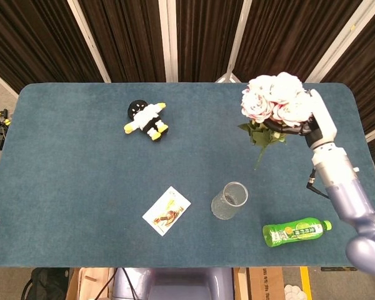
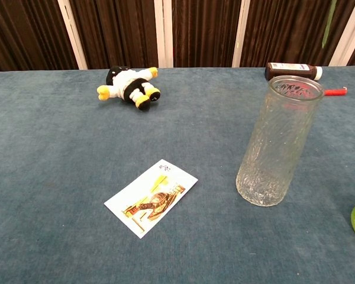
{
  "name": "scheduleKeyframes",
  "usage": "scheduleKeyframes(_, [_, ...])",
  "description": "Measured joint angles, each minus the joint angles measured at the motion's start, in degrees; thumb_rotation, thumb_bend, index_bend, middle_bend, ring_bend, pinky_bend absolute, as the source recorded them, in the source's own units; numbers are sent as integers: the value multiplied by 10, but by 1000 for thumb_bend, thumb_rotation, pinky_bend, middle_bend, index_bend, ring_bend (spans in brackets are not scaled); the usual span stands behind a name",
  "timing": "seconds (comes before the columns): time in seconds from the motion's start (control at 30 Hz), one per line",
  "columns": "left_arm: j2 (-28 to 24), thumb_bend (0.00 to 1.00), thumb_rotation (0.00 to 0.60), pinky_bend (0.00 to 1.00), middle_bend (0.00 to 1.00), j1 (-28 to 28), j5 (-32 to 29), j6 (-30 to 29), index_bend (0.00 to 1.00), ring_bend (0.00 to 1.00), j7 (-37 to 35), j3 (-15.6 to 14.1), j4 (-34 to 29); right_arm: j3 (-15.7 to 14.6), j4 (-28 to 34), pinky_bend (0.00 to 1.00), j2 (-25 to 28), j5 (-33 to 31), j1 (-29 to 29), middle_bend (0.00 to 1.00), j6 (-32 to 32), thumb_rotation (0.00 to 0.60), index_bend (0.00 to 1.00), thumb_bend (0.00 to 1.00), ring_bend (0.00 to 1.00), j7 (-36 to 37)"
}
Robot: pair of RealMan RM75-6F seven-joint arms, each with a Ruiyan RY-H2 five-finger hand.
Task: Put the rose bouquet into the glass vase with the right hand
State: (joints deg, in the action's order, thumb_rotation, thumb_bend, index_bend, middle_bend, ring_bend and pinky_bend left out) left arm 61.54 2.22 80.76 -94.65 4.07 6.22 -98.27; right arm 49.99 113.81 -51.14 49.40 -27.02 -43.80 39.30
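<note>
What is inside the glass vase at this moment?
The glass vase looks empty; only teal cloth shows through its textured wall. The right hand holds the rose bouquet up, away from the vase. The ribbing blurs the bottom somewhat.

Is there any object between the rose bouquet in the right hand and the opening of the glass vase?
Nothing visible. The right hand holds the rose bouquet up in the air, and the glass vase stands upright, mouth open, nothing over it.

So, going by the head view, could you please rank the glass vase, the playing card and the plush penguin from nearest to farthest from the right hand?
1. Glass vase, below-left of the right hand.
2. Plush penguin, far to its left.
3. Playing card, left of the vase, slightly farther.
</note>
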Motion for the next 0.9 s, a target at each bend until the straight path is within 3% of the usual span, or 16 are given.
scheduleKeyframes(0.27, [4,197,600,0,0,5,1,-18,140,0,-32,10,10,38,120,125,79,-51,26,541,-49,600,646,249,518,-1])
scheduleKeyframes(0.43, [1,197,600,0,0,9,-3,-21,139,0,-42,14,10,41,177,125,89,-55,38,541,-86,600,646,249,519,5])
scheduleKeyframes(0.63, [0,197,600,0,0,11,-1,-23,139,0,-44,13,8,5,205,125,61,-29,34,541,-120,600,646,249,519,1])
scheduleKeyframes(0.9, [-3,197,600,0,0,13,-4,-24,139,0,-52,16,8,-58,192,125,-6,1,-7,541,-146,600,649,250,519,-31])
